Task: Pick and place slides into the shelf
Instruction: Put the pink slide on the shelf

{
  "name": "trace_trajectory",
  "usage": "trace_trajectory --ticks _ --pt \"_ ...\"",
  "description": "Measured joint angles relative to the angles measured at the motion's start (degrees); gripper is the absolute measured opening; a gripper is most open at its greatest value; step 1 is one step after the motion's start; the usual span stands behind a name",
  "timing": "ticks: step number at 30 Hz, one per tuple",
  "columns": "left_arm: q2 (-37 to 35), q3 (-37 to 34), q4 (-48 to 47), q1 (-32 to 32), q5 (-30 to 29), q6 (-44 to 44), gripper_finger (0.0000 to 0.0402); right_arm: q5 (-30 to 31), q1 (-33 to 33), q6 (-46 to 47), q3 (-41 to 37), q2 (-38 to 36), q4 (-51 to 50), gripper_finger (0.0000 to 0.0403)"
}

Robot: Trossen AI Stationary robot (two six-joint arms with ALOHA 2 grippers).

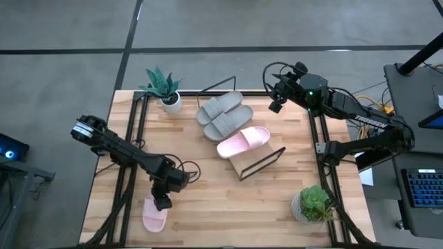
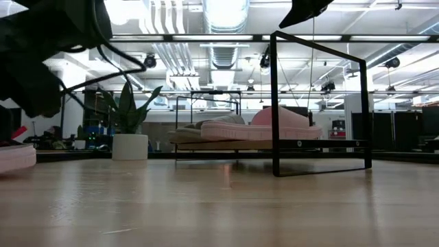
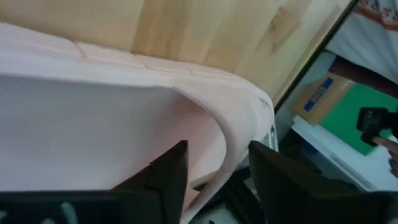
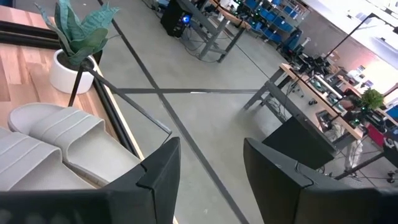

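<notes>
Your left gripper [image 1: 163, 202] straddles the strap of the last pink slide [image 1: 154, 214] at the near left edge, jaws half open, closing round it but not yet clamped. Three slides already sit on the shelf [image 1: 243, 166] mid-table; its wire frame blocks a low approach. Right gripper [image 1: 275, 104] waits open, empty, far right

Shelf [image 1: 243, 166]: slanted light-wood board on a thin black wire frame, standing at mid-worktop. Two grey slides [image 1: 223, 115] lie side by side at its far end, touching. One pale pink slide [image 1: 242, 142] lies next to them on the board. A second pale pink slide [image 1: 154, 214] lies flat on the worktop near the front edge, well apart from the shelf.
</notes>
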Motion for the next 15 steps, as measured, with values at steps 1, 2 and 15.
trace_trajectory --ticks 1,2,15 --pt "0.52 0.04 0.02 0.0 0.79 0.04 0.0141 0.0 0.0 0.0 0.0 0.0 0.0 0.0166" --pt "0.87 0.06 0.09 0.0 1.23 0.16 0.0128 0.0 0.0 0.0 0.0 0.0 0.0 0.0166" --pt "-1.21 0.28 3.84 0.39 -0.89 2.97 0.0002 0.0 0.0 0.12 0.0 0.0 0.02 0.0166"
